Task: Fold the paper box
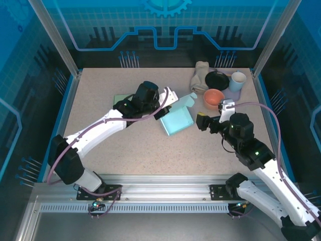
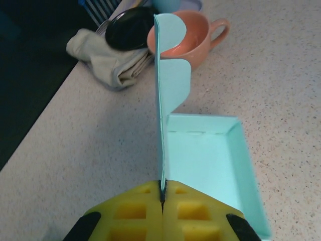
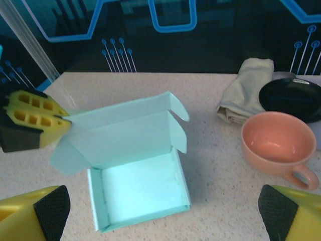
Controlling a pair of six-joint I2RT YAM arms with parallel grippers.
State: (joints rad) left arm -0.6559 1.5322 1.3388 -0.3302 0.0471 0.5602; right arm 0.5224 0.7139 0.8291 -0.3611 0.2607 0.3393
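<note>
The light teal paper box [image 1: 176,121] sits mid-table with its tray open upward [image 3: 138,191]. Its lid [image 2: 173,85] stands upright along the far side, side tabs still loose [image 3: 178,133]. My left gripper [image 2: 163,195] is shut on the lid's edge, the yellow fingers [image 3: 42,120] pinching the thin card at the lid's left end. It reaches the box from the left [image 1: 161,113]. My right gripper [image 1: 202,122] hovers just right of the box, open, with its fingers wide-set and nothing held.
An orange cup [image 1: 214,98] stands just right of the lid, close to my right gripper. Behind it are a black dish [image 1: 217,80], a beige cloth [image 1: 199,76] and a pale blue cup [image 1: 237,81]. A pale green sheet [image 1: 120,99] lies under the left arm.
</note>
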